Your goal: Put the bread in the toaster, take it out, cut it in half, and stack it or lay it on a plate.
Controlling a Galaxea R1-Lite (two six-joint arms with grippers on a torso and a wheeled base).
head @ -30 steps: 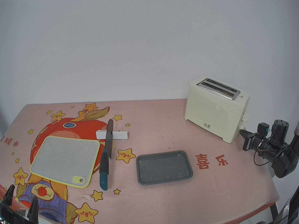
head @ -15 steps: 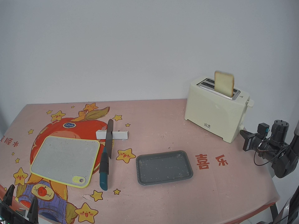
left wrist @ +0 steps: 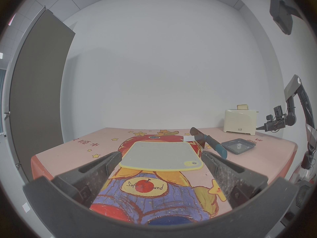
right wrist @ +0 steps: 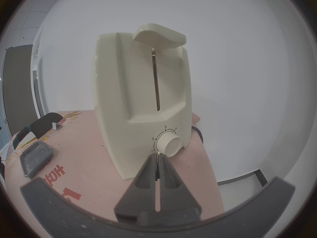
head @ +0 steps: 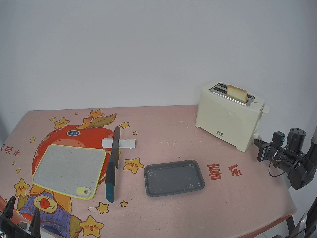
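Note:
A cream toaster (head: 229, 116) stands at the table's back right, its lever (right wrist: 159, 36) up. The top of a bread slice (head: 237, 93) sticks out of its front slot. My right gripper (head: 256, 142) is shut and empty, its tips (right wrist: 157, 156) just short of the toaster's dial (right wrist: 168, 143), to the toaster's right. A grey plate (head: 174, 177) lies at the table's middle front. A knife (head: 112, 164) with a teal handle rests beside the cutting board (head: 68, 170), its blade on a white holder (head: 119, 143). My left gripper (left wrist: 158, 172) is open at the near left edge.
The table's right edge (head: 290, 195) runs just below my right arm. A cable (right wrist: 198, 134) runs behind the toaster. Bare cloth lies between the plate and the toaster.
The toaster's lever sprang up and the bread popped high out of the slot, then dropped back so only its top shows. My right gripper stayed almost still.

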